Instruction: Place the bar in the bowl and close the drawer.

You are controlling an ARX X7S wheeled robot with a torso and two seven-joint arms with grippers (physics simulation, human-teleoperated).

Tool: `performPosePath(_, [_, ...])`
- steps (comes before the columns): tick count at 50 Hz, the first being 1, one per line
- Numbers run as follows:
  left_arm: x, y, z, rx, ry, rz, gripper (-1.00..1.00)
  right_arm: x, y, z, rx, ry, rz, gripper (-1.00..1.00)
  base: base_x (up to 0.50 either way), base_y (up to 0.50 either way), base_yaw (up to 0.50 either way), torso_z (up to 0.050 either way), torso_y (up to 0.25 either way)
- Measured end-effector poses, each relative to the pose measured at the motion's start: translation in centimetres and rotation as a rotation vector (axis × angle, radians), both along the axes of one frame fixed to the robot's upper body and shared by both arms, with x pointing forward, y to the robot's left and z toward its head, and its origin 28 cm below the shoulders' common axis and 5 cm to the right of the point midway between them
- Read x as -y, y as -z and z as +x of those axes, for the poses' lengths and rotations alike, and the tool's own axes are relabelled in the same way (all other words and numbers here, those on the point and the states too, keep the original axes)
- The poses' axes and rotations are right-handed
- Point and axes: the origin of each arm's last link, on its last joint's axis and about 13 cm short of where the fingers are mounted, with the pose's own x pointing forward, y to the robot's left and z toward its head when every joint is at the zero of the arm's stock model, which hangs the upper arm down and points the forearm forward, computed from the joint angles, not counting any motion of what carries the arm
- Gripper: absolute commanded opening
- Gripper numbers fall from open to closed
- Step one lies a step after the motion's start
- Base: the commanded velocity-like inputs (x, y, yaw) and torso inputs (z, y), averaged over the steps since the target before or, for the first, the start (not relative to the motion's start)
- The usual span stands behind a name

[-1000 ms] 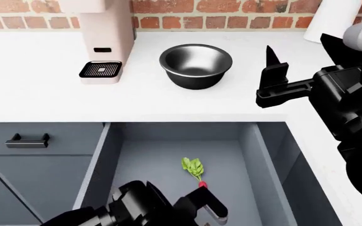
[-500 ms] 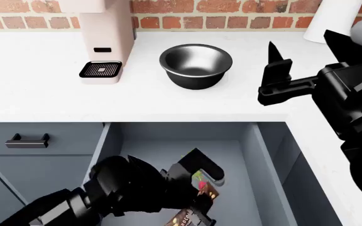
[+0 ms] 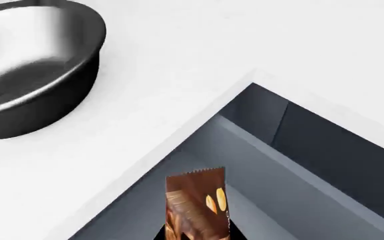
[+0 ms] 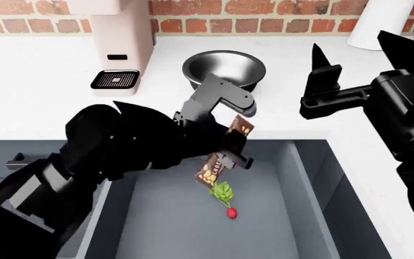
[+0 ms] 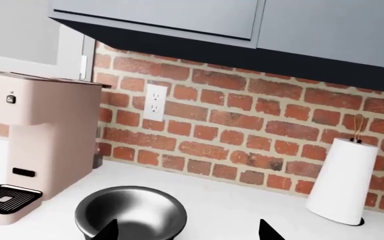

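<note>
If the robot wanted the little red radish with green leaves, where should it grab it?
Probably at the red radish bulb, coming straight down from above: it lies flat on the blue-grey drawer floor, and its green leaves look too floppy to pinch.

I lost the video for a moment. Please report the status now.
Left gripper shut on the bar, above the open drawer, short of the bowl. Right gripper open, holding nothing. Radish lies in drawer. Path to bowl clear.
</note>
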Motion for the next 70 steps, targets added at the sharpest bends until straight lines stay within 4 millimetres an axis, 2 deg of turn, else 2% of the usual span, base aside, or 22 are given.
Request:
performPosePath(13, [0.8, -6.2, 4.2, 0.161, -0.109, -0.07, -1.0, 0.6, -0.1, -0.4, 0.01, 0.008, 0.012, 1.0, 0.0, 0.0, 0.0, 0.0, 0.0])
performPosePath(21, [1.4, -8.7, 5.7, 0.197, -0.142, -0.086, -1.0, 1.0, -0.1, -0.7, 0.016, 0.015, 0.02, 1.0, 0.0, 0.0, 0.0, 0.0, 0.0])
performPosePath(32, [0.1, -11.5, 6.9, 0.271, -0.257, -0.13, -1.0, 1.5, 0.3, -0.8, 0.009, 0.023, 0.032, 1.0, 0.0, 0.0, 0.0, 0.0, 0.0])
performPosePath(47, [-1.3, -13.0, 7.7, 0.34, -0.377, -0.182, -1.0, 2.3, 1.2, 0.4, -0.014, 0.031, 0.058, 1.0, 0.0, 0.0, 0.0, 0.0, 0.0])
performPosePath(70, [-1.8, -13.4, 7.9, 0.364, -0.412, -0.2, -1.0, 2.8, 2.3, 1.9, -0.04, 0.055, 0.079, 1.0, 0.0, 0.0, 0.0, 0.0, 0.0])
